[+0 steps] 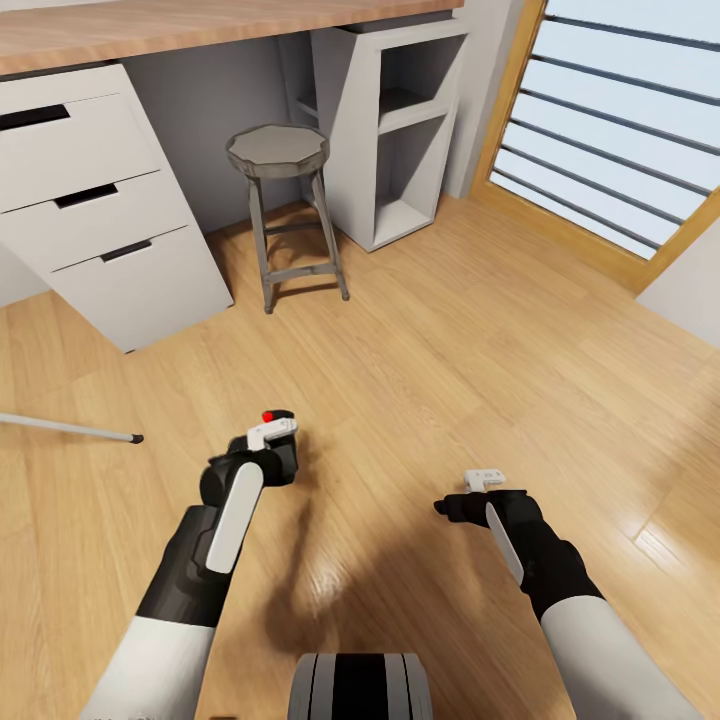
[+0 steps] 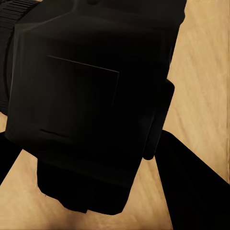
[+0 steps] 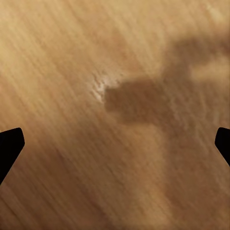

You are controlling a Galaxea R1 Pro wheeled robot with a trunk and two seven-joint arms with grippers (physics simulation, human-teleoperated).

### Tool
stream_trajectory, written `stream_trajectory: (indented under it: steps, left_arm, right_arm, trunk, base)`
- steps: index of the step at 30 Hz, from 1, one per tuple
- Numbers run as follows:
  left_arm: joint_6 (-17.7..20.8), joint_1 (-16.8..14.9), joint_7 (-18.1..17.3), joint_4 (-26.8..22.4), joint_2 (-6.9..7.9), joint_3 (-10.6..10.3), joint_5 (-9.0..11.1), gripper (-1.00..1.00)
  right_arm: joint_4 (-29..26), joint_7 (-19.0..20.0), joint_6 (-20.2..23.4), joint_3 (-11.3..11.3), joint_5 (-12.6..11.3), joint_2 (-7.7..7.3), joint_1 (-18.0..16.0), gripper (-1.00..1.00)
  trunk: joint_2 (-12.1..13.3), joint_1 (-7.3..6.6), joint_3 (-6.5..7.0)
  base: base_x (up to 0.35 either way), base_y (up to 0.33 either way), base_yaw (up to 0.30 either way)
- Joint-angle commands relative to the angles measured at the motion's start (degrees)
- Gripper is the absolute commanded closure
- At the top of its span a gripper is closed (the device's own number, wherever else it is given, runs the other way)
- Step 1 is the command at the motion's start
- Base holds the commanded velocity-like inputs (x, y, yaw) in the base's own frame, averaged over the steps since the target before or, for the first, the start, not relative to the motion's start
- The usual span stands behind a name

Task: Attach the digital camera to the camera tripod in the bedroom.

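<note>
matte-black digital camera (image 1: 277, 452), red button up, in left gripper (image 1: 268, 447).

A matte-black camera (image 1: 278, 452) with a red button is seen. The floor (image 1: 450, 360) is patterned in light wood planks. The drawers (image 1: 95, 200) are white, the stool (image 1: 280, 200) grey, the table (image 1: 150, 25) wood-topped.

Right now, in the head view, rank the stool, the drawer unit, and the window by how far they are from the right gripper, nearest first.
From the right gripper, judged on the floor in the head view:
1. Stool, ahead and to its left, under the desk edge.
2. Drawer unit, further left past the stool.
The window, ahead to its right, is too close to call against the stool.
</note>
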Motion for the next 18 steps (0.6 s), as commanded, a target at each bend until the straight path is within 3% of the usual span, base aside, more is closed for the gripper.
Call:
stream_trajectory:
  steps: [1,8,18]
  left_arm:
    - [-0.7,0.0,0.5,0.4,0.0,0.0,0.9,1.0]
    - [-8.2,0.0,0.5,4.5,0.06,-0.1,4.3,1.0]
    - [-11.1,0.0,0.3,9.1,0.18,0.0,5.4,1.0]
  right_arm:
    - [-0.1,0.1,0.3,0.1,0.0,-0.05,0.0,-1.0]
    - [-0.1,0.1,0.3,0.1,0.1,-0.05,0.0,-1.0]
    - [-0.1,0.1,0.3,0.1,0.1,-0.05,0.0,-1.0]
  trunk:
    - [0.0,-0.01,-0.04]
    - [0.0,-0.01,-0.04]
    - [0.1,-0.27,2.18]
  base:
    - [0.0,0.0,0.0]
    - [0.0,0.0,0.0]
    - [0.0,0.0,0.0]
